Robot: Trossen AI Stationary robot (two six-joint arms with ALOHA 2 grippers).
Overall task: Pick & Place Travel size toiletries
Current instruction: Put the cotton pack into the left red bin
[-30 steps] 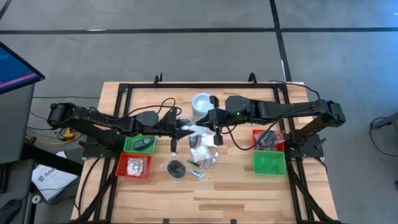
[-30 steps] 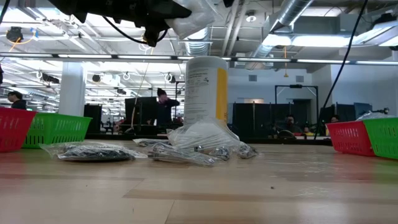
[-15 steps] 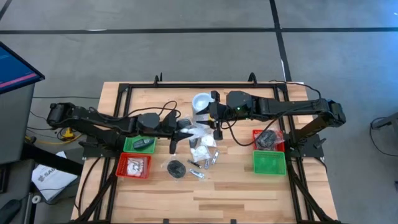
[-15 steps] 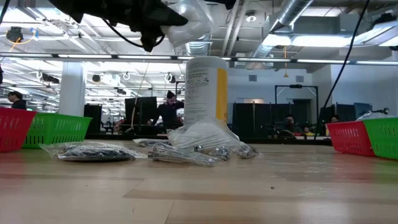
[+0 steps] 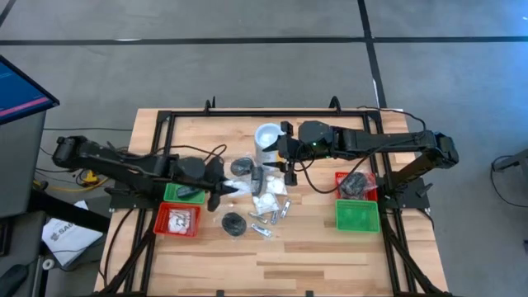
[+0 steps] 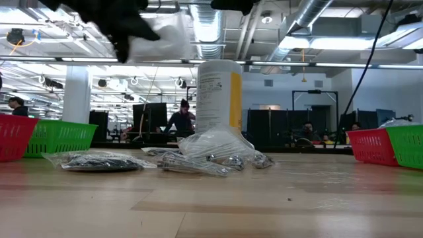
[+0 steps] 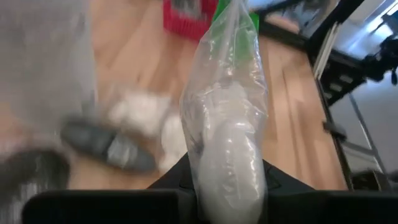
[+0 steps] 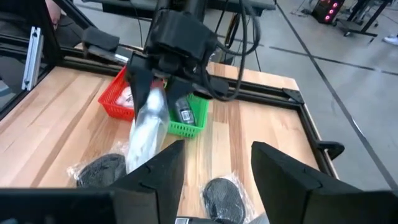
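Note:
My left gripper is shut on a clear bag with a white toiletry, held above the table near the green tray. The bag also shows in the right wrist view and the low view. My right gripper stands open and empty beside the white canister. More travel size toiletries lie in a heap of clear packets on the tabletop. Two bagged black pots lie near it. My left gripper pinches the near end of the clear bag between its two fingers. The fingers come from the table's left, slanting down. The bag sticks out ahead of them and droops, lifted clear of the table.
On the left a red tray with white packets sits in front of the green tray, which holds a dark piece. A red tray and a green tray stand on the right. The black frame runs round the table.
My right gripper has opened and let go of the bag. My left gripper has drawn back toward the table's left edge with it, tipping downward, so the bag now hangs from the left gripper alone, over by the green tray.

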